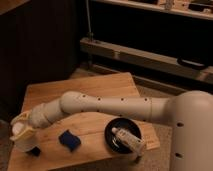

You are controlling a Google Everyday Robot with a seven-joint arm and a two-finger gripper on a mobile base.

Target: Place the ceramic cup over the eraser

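The white ceramic cup (22, 143) is at the table's front left corner with my gripper (21, 129) shut on its top. I cannot tell whether its base touches the wood or how high above it it is. The eraser (35, 150), a small black block, lies on the table, in view at the cup's lower right side, and is partly hidden by it. My white arm reaches in from the right across the middle of the table.
On the wooden table (100, 85), a blue pad (69, 140) lies right of the eraser. A black round bowl (116, 131) with a pale tube-like object (129, 140) in it sits near the front right. Dark shelving stands behind the table.
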